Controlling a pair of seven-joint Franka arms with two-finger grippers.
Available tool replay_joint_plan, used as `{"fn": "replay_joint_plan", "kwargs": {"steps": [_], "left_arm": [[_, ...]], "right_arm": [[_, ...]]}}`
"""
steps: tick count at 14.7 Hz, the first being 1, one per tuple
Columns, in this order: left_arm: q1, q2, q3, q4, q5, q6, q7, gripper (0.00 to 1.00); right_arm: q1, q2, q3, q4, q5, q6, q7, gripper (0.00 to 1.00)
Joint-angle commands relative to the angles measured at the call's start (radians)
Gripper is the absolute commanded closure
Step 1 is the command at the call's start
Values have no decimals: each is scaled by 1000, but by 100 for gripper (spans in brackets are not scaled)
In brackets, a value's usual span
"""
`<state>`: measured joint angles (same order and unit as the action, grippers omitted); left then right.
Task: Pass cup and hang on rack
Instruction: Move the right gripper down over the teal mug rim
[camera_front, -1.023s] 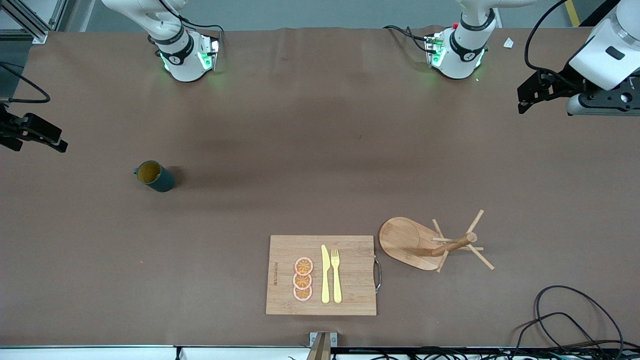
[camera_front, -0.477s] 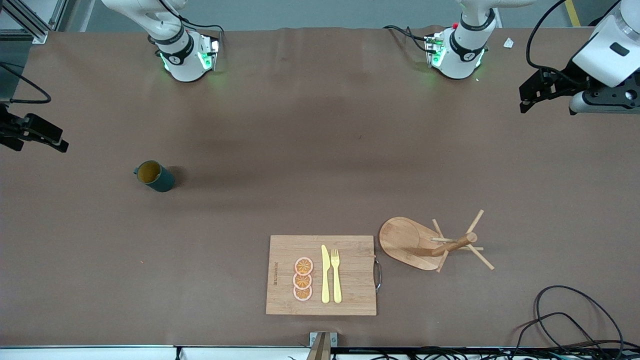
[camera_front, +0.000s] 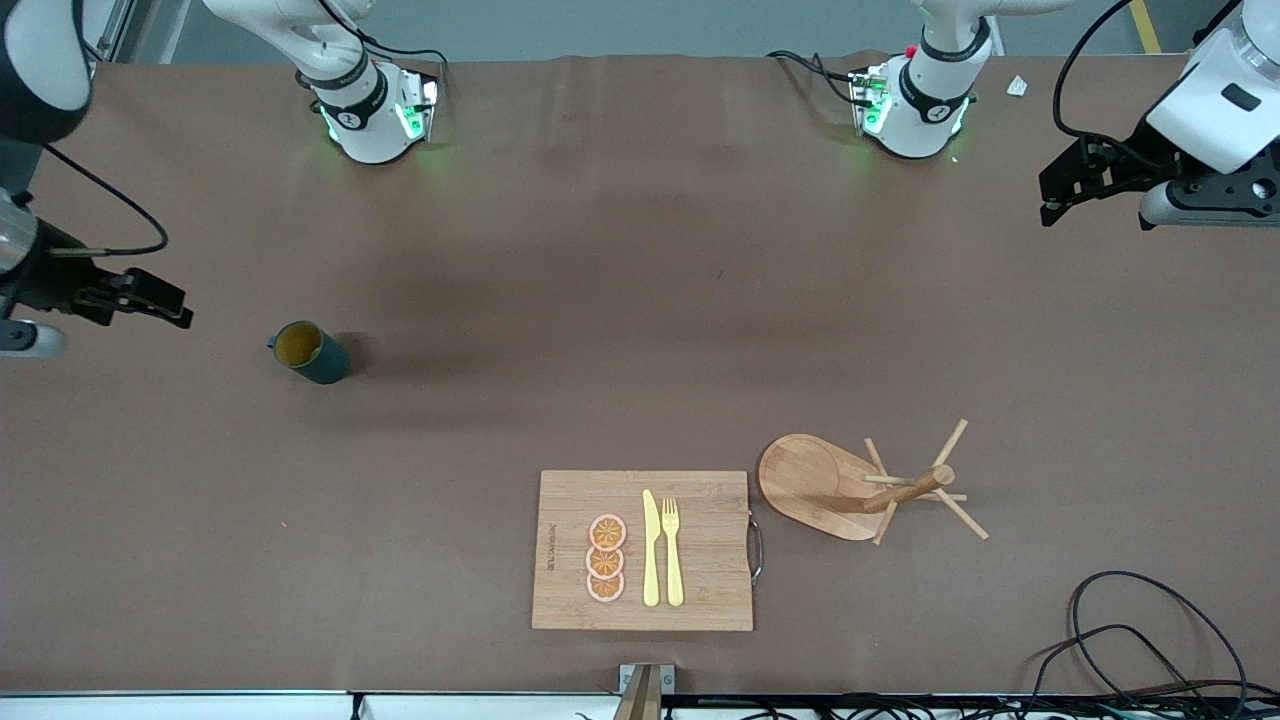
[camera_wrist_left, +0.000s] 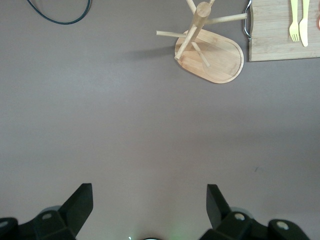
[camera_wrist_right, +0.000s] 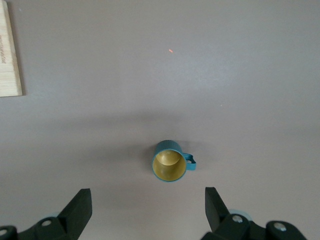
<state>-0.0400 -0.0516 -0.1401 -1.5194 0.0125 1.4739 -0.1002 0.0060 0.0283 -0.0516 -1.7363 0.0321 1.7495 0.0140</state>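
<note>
Rack (camera_front: 858, 486) first: you see it standing low in the front view, beside the cutting board (camera_front: 643, 550). Higher up, the cup (camera_front: 310, 352) sits upright on the table. Your right gripper (camera_front: 150, 303) hangs open near it at the frame's edge. Your left gripper (camera_front: 1068, 190) waits open up top.

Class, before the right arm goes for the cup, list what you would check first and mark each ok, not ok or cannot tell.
1. Cup upright, mouth up: ok.
2. Cup free of anything touching it: ok.
3. Right pincer open: ok.
4. Right pincer around the cup: not ok, it hangs beside it toward the table's end.
5. Left pincer open, waiting: ok.
6. Rack upright, pegs free: ok.
</note>
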Motion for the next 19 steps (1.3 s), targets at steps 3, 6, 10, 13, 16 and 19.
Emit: {"fn": "replay_joint_plan", "kwargs": {"steps": [3, 6, 10, 13, 16, 19], "left_arm": [[5, 7, -6, 21, 3, -15, 1, 0], [6, 7, -6, 22, 4, -14, 7, 0], [6, 10, -6, 22, 4, -10, 8, 0], [6, 10, -6, 24, 4, -9, 10, 0], [6, 10, -6, 24, 4, -9, 10, 0], [5, 10, -6, 22, 4, -9, 8, 0]], "right_arm": [[-8, -85, 12, -195, 31, 94, 12, 0], [-4, -85, 15, -304, 35, 247, 12, 0], [22, -79, 15, -403, 65, 392, 14, 0], [29, -59, 15, -442, 65, 444, 35, 0], [48, -44, 13, -477, 63, 491, 46, 0], [57, -38, 15, -558, 61, 614, 44, 0]]}}
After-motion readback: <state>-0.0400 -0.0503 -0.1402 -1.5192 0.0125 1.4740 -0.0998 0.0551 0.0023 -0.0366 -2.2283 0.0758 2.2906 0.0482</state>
